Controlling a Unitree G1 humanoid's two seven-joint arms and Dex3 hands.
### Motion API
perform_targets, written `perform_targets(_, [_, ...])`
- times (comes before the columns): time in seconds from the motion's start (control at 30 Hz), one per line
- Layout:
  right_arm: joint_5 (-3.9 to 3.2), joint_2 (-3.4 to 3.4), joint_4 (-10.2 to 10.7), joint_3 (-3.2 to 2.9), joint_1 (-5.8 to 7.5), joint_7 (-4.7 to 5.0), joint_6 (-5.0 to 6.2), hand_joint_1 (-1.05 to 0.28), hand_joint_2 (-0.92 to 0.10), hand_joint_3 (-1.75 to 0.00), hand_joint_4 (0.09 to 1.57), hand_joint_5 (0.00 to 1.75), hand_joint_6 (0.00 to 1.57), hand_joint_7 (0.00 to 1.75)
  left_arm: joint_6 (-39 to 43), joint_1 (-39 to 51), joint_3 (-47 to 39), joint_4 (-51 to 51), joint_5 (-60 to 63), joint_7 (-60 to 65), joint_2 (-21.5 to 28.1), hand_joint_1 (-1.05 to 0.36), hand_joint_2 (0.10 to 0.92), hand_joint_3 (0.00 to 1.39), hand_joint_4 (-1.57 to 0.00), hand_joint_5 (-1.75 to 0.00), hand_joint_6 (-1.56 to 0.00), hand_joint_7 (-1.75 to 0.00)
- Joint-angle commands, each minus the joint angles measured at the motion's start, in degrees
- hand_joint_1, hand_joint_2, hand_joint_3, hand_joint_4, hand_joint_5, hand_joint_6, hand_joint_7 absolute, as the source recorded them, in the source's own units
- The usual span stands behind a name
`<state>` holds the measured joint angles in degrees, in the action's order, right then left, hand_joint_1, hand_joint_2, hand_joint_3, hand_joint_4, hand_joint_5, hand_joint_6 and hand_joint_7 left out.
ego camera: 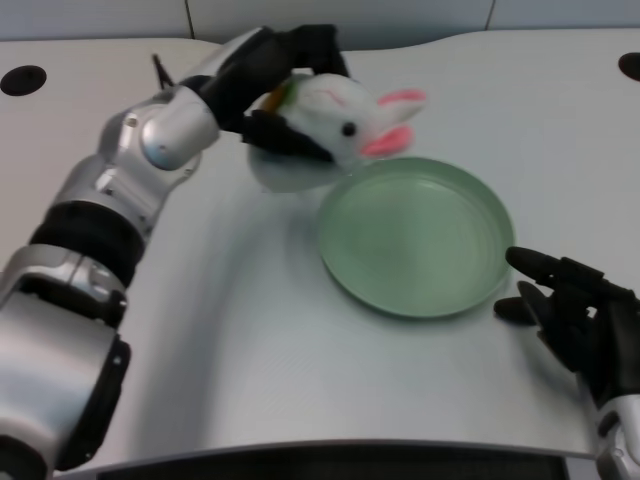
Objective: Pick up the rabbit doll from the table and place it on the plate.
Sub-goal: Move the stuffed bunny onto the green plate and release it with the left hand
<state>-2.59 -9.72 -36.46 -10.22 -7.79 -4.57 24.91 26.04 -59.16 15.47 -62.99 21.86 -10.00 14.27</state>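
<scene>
Carrying: my left hand [285, 95] grips the rabbit doll [335, 125], just beside the plate [415, 240] rim.
Next: I'd move it over the plate, then release.

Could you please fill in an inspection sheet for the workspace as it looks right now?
Surface: white table, with a dark round hole at each far corner.
Job's things: rabbit doll, white with pink ears, at the far-left rim of the plate, ears over the rim; green plate holds nothing.
Clutter: nothing seen.
Hands: left hand grips the rabbit doll; right hand rests beside the plate, holding nothing.
Cables: nothing seen.
Surroundings: pale wall panels behind the table.
</scene>
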Motion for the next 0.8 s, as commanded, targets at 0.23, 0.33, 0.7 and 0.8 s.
perform_targets(0.23, [-0.29, -0.45, -1.1, -0.1, -0.46, -0.21, 0.25, -0.42, -0.92, -0.2, 0.79, 0.78, 0.99, 0.01, -1.3, -4.7, 1.3, -2.8, 0.9, 0.2, -5.7, -0.22, 0.86, 0.0, -0.87, -1.75, -0.7, -1.75])
perform_targets(0.33, [-0.64, -0.44, -1.2, -0.24, -0.39, -0.47, 0.1, -0.42, -0.92, -0.2, 0.8, 0.78, 0.99, 0.01, -1.3, -5.4, 1.5, -4.3, 1.0, 0.0, -7.1, -0.23, 0.856, 0.0, -0.86, -1.75, -0.7, -1.75])
perform_targets(0.7, [0.14, -0.24, 0.8, 0.03, 0.78, 0.22, 0.02, -0.42, -0.92, -0.19, 0.79, 0.78, 0.98, 0.01, -3.6, -6.2, 3.9, -9.8, 3.9, 1.5, -10.9, -0.21, 0.853, 0.01, -0.88, -1.75, -0.7, -1.75])
perform_targets(0.8, [0.03, -0.37, 0.4, 0.05, 0.93, -0.17, 0.72, -0.42, -0.92, -0.19, 0.78, 0.77, 0.97, 0.0, -4.2, -5.9, 4.6, -10.8, 4.8, 2.1, -11.4, -0.19, 0.851, 0.01, -0.88, -1.75, -0.71, -1.75])
